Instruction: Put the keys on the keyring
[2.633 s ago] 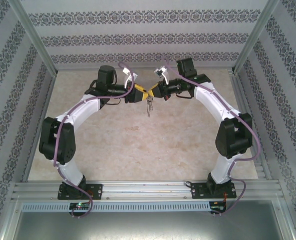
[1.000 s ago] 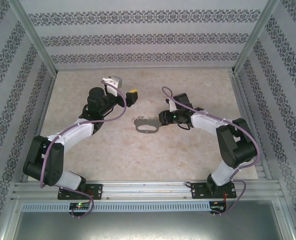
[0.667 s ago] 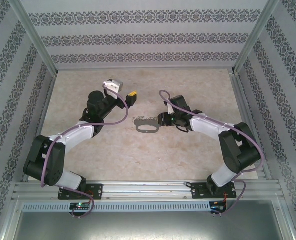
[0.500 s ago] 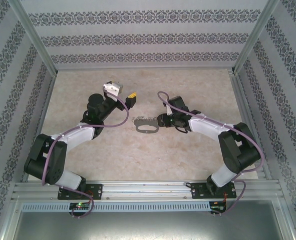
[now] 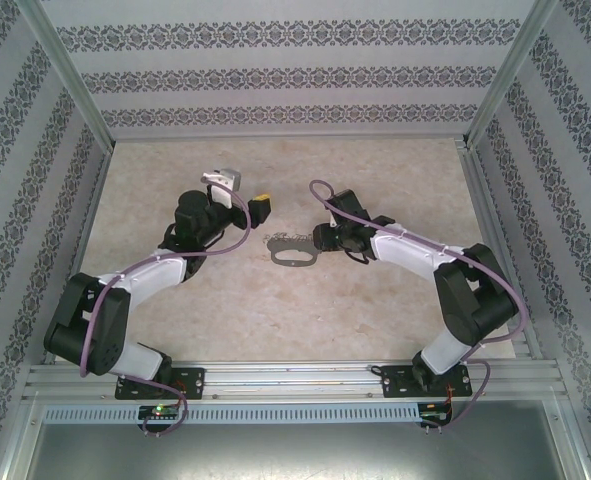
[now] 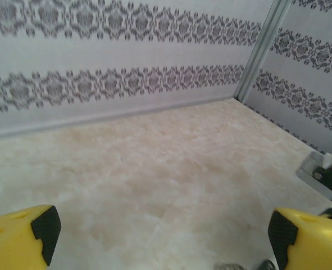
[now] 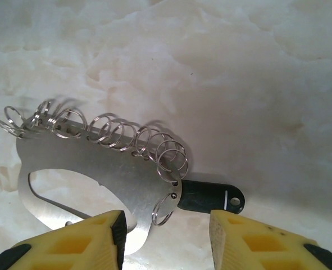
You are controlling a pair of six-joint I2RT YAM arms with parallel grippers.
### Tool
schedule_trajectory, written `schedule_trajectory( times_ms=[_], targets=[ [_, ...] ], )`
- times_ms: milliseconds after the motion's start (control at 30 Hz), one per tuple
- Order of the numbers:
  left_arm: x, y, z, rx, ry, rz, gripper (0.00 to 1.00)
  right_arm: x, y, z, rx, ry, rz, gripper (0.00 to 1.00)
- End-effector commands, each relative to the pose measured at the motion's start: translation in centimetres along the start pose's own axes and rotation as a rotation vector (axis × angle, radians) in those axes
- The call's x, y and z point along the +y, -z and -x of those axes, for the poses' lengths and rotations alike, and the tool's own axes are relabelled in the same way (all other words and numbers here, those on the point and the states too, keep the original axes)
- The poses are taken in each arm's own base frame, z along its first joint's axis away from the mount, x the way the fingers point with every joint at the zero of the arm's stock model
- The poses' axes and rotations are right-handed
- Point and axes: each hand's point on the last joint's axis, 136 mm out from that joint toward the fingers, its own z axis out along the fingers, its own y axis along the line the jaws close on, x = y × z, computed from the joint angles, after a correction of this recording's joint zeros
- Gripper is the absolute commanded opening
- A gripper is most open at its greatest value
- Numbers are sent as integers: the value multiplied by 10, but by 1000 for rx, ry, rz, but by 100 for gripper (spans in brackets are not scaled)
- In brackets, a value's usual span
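My right pincer (image 7: 167,225) hangs half-open, empty, over the flat grey D-shaped metal keyring (image 7: 92,169) lying lower centre, with the tiny black-headed key (image 7: 210,198) seemingly threaded on. I should go down and close on the key. My left pincer (image 6: 163,233) gapes, empty.

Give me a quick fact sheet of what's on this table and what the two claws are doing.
Keyring: lying flat on the table, small rings along one edge
Key: black head against the keyring's corner; threaded on or not, cannot tell
Left gripper: open, holding nothing
Right gripper: open, close over the keyring's corner
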Motion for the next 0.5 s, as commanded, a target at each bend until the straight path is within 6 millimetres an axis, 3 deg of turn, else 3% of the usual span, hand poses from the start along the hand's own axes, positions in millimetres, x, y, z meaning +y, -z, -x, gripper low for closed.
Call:
schedule_trajectory(
  times_ms=[0, 467],
  targets=[
    [-10, 1, -9, 4, 131, -50, 95, 3, -5, -2, 16, 9, -28, 44],
    [-16, -12, -18, 48, 124, -94, 96, 3, -30, -15, 81, 73, -112, 34]
  ],
)
